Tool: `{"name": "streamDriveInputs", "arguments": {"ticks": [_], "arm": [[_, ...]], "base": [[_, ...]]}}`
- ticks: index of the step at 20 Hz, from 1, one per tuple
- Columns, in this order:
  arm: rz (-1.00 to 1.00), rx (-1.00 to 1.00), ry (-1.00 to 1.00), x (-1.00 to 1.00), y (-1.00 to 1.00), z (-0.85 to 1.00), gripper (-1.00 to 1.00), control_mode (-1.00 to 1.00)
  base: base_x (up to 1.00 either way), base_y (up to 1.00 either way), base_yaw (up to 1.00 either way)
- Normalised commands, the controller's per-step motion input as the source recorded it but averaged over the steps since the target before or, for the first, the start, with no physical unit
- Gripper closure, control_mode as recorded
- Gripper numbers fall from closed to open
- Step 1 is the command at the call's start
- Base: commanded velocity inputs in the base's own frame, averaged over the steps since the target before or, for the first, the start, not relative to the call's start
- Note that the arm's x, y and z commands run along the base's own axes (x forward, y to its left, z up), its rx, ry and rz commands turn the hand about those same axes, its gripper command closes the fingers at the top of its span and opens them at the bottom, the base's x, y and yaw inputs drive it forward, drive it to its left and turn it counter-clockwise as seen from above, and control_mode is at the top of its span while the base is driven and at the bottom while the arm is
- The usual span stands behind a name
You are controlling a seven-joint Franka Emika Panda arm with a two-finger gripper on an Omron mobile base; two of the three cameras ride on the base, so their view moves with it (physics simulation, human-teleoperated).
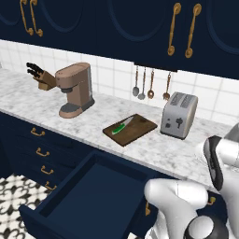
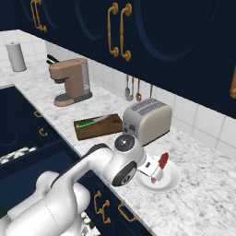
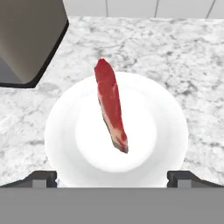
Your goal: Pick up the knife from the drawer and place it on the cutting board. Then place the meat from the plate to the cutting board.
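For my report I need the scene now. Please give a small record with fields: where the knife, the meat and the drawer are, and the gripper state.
knife: lies on the cutting board, green handle toward the counter edge
meat: on the white plate, beside the toaster
drawer: pulled open
gripper: open, above the plate, fingers either side of the meat, not touching it
step left: meat to the cutting board

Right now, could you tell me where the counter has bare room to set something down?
Bare marble lies in front of the cutting board and toaster, and between the coffee machine and the board. It is crowded at the plate, where the meat and the open gripper sit beside the toaster.
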Motion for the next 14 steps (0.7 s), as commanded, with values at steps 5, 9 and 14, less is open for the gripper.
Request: {"name": "streamDriveInputs", "arguments": {"ticks": [5,9,14], "arm": [[0.12,0.00,0.13,0.31,-0.05,-0.42,-1.00,-1.00],[0.07,0.00,0.09,0.21,-0.37,-0.35,-1.00,-1.00],[0.02,0.00,0.10,0.19,-0.32,-0.18,-1.00,-1.00]], "base": [[0.00,0.00,0.00],[0.00,0.00,0.00],[0.00,0.00,0.00]]}}
